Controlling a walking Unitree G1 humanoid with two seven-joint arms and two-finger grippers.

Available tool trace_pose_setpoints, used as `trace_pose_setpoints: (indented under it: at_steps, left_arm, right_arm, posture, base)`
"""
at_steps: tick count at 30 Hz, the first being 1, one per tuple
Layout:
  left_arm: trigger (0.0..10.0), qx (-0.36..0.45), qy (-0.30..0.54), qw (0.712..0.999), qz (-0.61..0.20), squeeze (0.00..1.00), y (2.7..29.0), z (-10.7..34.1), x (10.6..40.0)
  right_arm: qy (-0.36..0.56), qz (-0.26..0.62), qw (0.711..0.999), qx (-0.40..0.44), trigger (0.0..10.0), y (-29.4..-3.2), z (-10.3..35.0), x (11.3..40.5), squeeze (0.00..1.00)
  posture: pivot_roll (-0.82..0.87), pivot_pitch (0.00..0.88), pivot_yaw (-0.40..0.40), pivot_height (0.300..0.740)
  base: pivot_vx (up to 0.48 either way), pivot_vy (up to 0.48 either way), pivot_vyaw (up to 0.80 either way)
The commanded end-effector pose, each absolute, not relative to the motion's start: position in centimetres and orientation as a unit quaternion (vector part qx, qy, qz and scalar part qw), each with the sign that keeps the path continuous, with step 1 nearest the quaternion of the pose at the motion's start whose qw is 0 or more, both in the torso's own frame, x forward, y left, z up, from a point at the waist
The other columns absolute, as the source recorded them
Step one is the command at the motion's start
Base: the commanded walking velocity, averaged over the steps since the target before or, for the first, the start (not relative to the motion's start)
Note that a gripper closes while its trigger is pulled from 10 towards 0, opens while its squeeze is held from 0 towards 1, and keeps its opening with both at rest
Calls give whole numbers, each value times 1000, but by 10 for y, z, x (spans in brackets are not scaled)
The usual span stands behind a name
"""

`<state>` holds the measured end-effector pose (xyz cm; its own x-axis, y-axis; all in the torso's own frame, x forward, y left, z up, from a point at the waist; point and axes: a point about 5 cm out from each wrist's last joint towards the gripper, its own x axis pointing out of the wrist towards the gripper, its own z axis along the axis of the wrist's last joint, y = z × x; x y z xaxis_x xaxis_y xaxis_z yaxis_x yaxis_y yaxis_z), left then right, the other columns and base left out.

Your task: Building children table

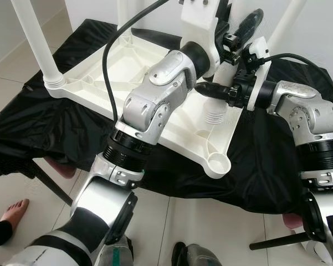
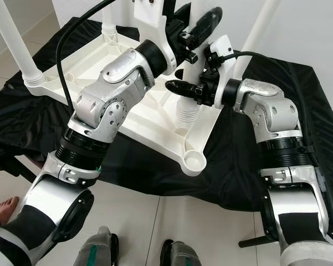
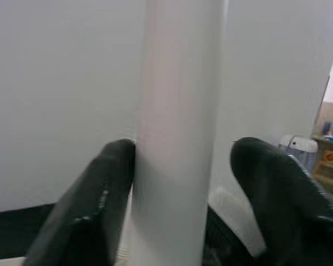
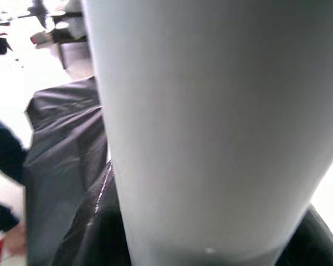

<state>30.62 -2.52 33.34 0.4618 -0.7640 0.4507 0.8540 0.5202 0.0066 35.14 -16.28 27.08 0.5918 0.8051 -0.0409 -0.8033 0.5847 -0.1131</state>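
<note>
The right gripper holds one white table leg [image 2: 189, 105] upright. The left gripper [image 1: 232, 33] straddles it higher up, one finger touching; the right gripper [image 2: 180, 87] closes around it near its threaded end, apparently to steady it for screwing into the upturned white tabletop [image 1: 127, 61] on black cloth [image 1: 44, 116].

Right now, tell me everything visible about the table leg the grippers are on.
The table leg is a white, smooth plastic-looking tube, standing roughly upright, its ribbed threaded end just above the upside-down white tabletop and not in the near corner socket. The right gripper clasps it low, near the threads; the left gripper straddles it higher, one finger touching. Its top runs out of frame.
</note>
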Motion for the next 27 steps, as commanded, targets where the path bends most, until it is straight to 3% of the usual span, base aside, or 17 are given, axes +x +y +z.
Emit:
trace_pose_setpoints:
  at_steps: [1,10,15,16,19,20,21,23,25,27]
  left_arm:
    - [10000,-106,-205,817,-529,1000,-30,334,297]
    - [10000,-88,-195,822,-528,1000,-29,326,295]
    - [10000,-81,-177,841,-506,1000,-20,313,301]
    - [10000,-80,-166,864,-468,0,-7,305,311]
    - [10000,-80,-166,864,-468,0,-7,305,311]
    - [10000,-80,-157,885,-432,0,7,299,320]
    - [10000,-80,-157,885,-432,0,7,299,320]
    - [10000,-72,-138,924,-349,0,44,287,343]
    - [10000,-72,-138,924,-349,0,44,287,343]
    - [10000,-60,-119,948,-287,0,70,278,357]
  right_arm:
    - [-19,434,900,-45,10000,-170,272,352,0]
    - [-49,402,914,-15,10000,-174,271,354,0]
    - [-80,360,929,18,10000,-179,267,355,0]
    - [-96,334,937,36,10000,-181,261,354,0]
    - [-96,334,937,36,10000,-181,261,354,0]
    - [-103,305,945,49,10000,-182,255,354,0]
    - [-103,305,945,49,10000,-182,255,354,0]
    - [-116,247,959,76,10000,-184,247,356,0]
    - [-116,247,959,76,10000,-184,247,356,0]
    - [-124,212,965,96,10000,-185,245,357,0]
  posture:
    - [71,49,-79,740]
    - [75,55,-78,740]
    - [82,66,-79,740]
    - [88,75,-79,740]
    - [88,75,-79,740]
    - [92,80,-82,740]
    - [92,80,-82,740]
    - [98,91,-79,740]
    - [98,91,-79,740]
    - [98,91,-73,740]
  base:
    - [0,0,0]
    - [0,0,0]
    - [0,0,0]
    - [0,0,0]
    - [0,0,0]
    - [0,0,0]
    - [0,0,0]
    - [0,0,0]
    - [0,0,0]
    - [0,0,0]
